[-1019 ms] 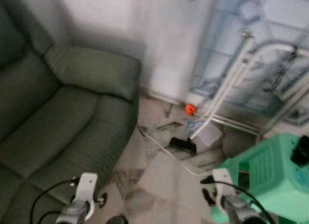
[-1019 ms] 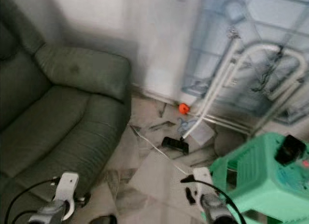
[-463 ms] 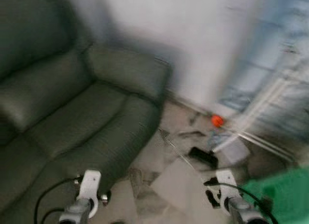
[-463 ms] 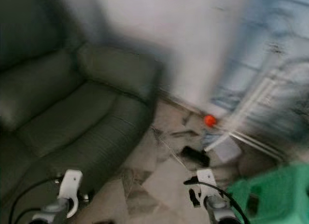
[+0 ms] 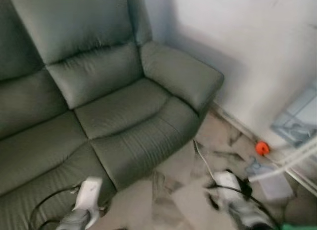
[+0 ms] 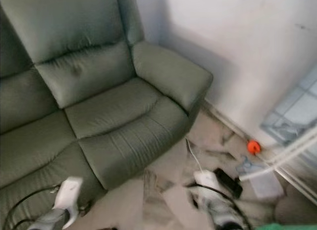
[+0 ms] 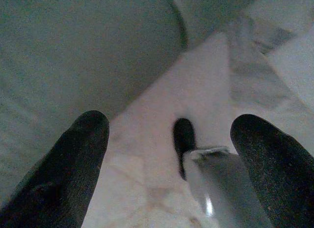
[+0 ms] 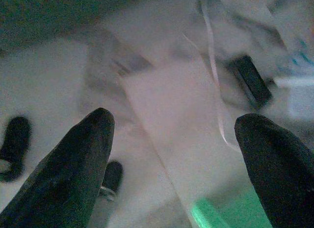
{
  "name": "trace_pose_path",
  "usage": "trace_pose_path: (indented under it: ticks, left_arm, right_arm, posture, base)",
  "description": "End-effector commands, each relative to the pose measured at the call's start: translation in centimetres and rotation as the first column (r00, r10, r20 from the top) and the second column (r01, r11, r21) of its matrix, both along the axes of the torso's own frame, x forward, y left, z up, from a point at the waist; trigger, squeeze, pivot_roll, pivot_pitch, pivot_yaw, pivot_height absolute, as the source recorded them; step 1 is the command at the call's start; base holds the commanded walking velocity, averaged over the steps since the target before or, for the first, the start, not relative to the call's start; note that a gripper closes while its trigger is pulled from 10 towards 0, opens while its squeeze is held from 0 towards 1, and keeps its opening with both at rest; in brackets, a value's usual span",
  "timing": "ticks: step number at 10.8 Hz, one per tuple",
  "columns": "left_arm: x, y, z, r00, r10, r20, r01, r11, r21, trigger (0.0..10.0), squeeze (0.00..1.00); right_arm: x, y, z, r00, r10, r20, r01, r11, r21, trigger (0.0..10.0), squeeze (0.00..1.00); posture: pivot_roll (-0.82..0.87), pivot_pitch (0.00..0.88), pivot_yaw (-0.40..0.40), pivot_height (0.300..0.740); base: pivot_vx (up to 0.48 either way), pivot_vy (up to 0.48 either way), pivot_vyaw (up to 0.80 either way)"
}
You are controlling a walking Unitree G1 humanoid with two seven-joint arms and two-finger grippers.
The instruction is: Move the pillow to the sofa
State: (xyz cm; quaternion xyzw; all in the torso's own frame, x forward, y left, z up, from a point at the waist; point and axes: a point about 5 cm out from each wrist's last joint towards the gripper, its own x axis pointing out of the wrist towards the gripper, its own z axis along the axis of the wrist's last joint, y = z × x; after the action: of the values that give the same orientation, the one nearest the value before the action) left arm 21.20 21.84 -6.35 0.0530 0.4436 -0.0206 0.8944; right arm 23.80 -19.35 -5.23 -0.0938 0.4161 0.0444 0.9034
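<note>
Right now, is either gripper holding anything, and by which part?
Nothing is held. The left gripper and the right gripper both have their black fingers spread apart over the pale marbled floor.

Grey-green sofa [image 5: 114,106]: two seat cushions, padded armrest, back against white wall corner.

A dark green sofa [image 6: 94,106] stands against a white wall [image 6: 233,46]; beside its armrest, an orange ball [image 6: 253,146] and white cable [image 6: 194,158] lie on the marbled floor [image 6: 163,200].
</note>
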Motion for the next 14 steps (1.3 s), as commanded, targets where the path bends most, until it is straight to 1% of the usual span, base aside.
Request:
trace_pose_path:
  ticks: [1, 12, 14]
  left_arm:
    - [-0.13, -0.46, -0.16, 1.0, -0.015, -0.003, 0.015, 1.0, -0.002, 10.0, 0.0]
    - [-0.34, -0.55, -0.3, 1.0, -0.023, -0.006, 0.023, 1.0, 0.006, 10.0, 0.0]
    - [-0.36, -0.61, -0.33, 1.0, -0.011, -0.003, 0.011, 1.0, 0.003, 10.0, 0.0]
  right_arm:
    - [-0.77, -0.87, -0.39, 0.999, -0.017, -0.029, 0.016, 1.0, -0.016, 10.0, 0.0]
    - [-1.06, -0.94, -0.55, 0.999, 0.023, -0.041, -0.025, 0.999, -0.039, 10.0, 0.0]
    - [-0.94, -0.94, -0.47, 0.999, 0.023, -0.035, -0.025, 0.999, -0.039, 10.0, 0.0]
  posture:
    - [-0.11, 0.084, -0.039, 0.74]
    - [-0.1, 0.088, -0.049, 0.74]
    - [-0.1, 0.089, -0.051, 0.74]
  base:
    - [0.0, 0.0, 0.8]
    - [0.0, 0.0, 0.8]
    - [0.0, 0.0, 0.8]
